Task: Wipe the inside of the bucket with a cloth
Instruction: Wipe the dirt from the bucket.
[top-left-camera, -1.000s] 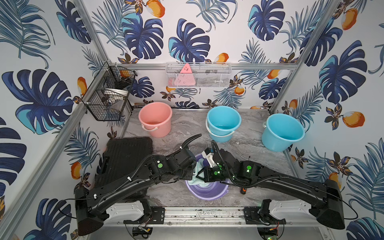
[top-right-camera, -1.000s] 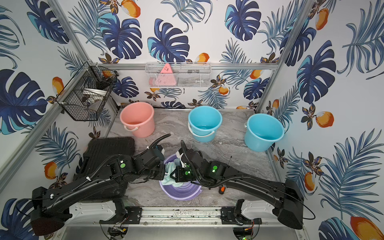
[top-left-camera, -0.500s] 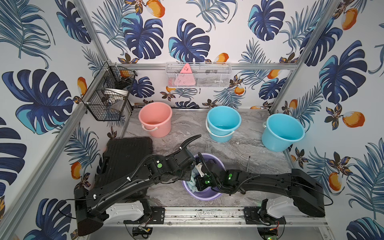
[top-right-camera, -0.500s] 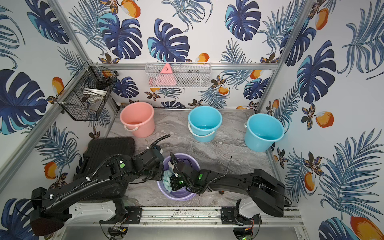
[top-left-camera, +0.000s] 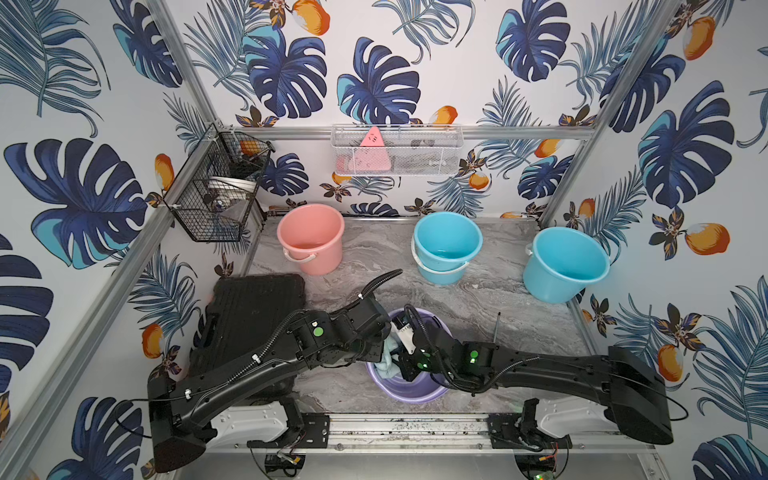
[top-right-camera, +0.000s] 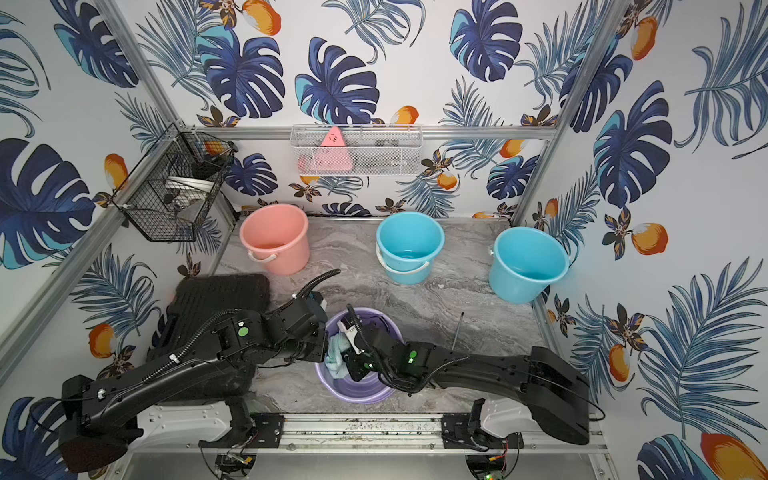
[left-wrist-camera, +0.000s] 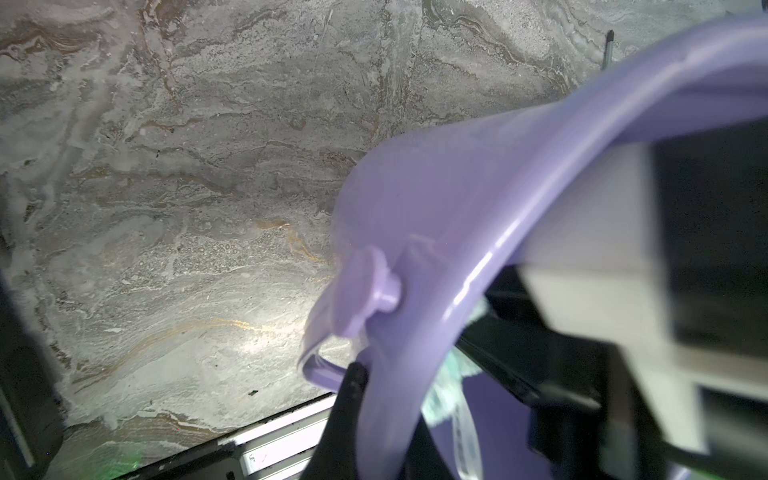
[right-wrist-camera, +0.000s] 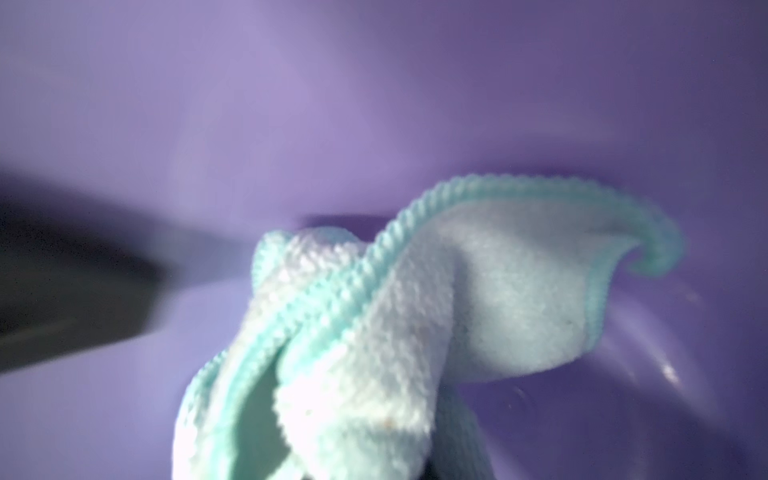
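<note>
Cloth (top-left-camera: 385, 358): in both top views bunched inside purple bucket (top-left-camera: 415, 392), pinched in closed right claw (top-left-camera: 409, 368); left claw (top-left-camera: 382, 336) just beside, clamped on rim. Well beyond both claws, pink bucket (top-left-camera: 309, 239); behind left claw, black case (top-left-camera: 249, 316); thin rod (top-left-camera: 496, 328) off right claw's side, not obstructing. Left wrist: fingers (left-wrist-camera: 352, 388) astride rim; hold firm. Right wrist: cloth trailing ahead of claw along wall; press flat, sweep round, avoid dark blurred shape (right-wrist-camera: 70, 299), likely left claw's inner finger.
</note>
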